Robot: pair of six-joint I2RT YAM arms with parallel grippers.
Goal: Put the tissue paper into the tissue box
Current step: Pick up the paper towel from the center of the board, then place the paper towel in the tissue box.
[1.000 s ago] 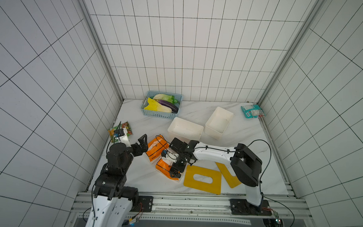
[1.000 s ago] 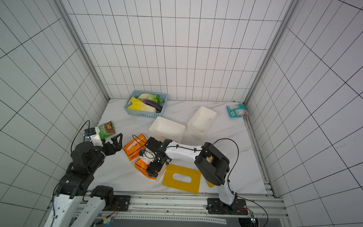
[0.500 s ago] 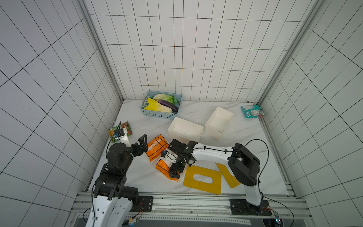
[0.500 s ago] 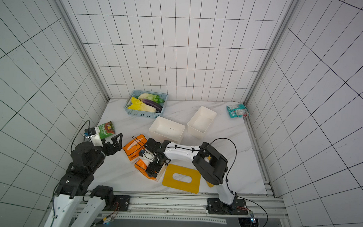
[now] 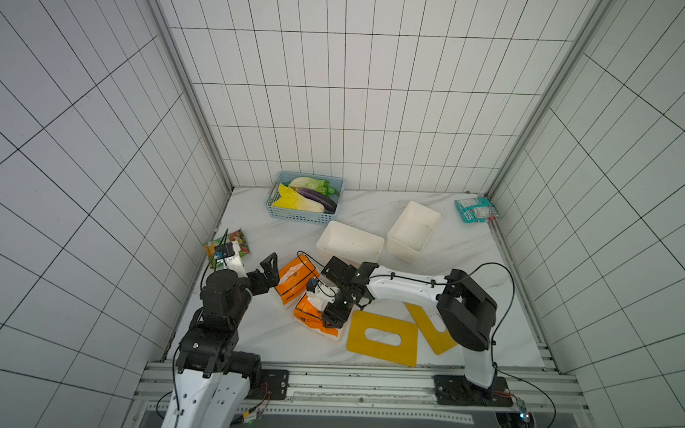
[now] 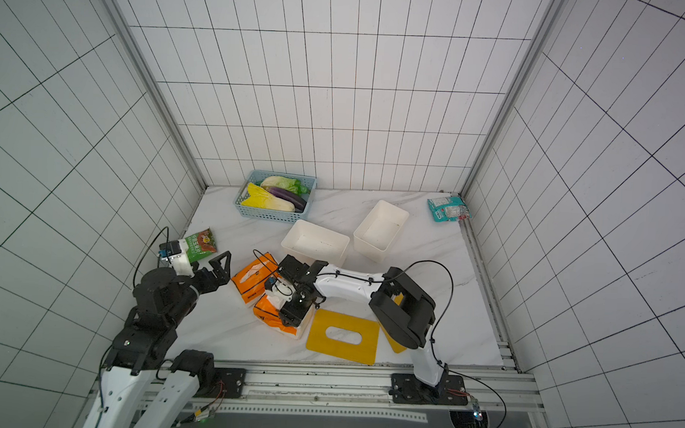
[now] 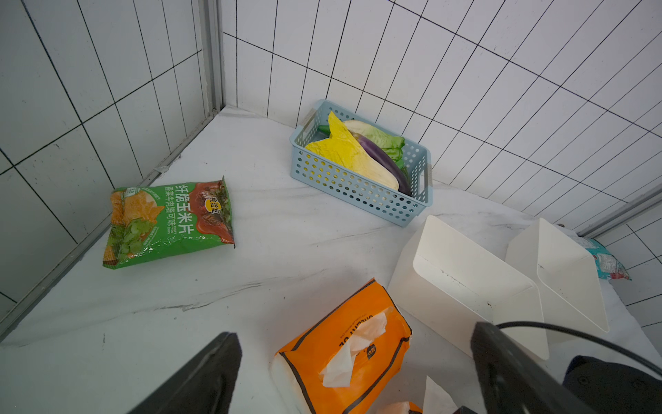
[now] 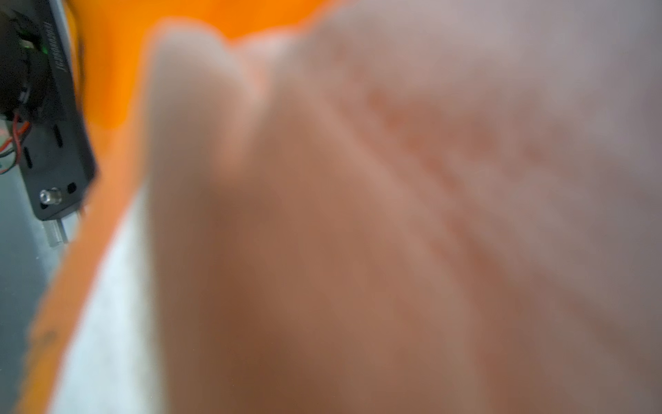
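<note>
The right arm stretches low across to its left, and the right gripper points down onto the nearer orange tissue pack, in front of the white tissue box. Whether its jaws grip, I cannot tell. The left gripper hovers with jaws wide apart beside the second pack. The right wrist view shows mostly blurred pale tissue paper.
</note>
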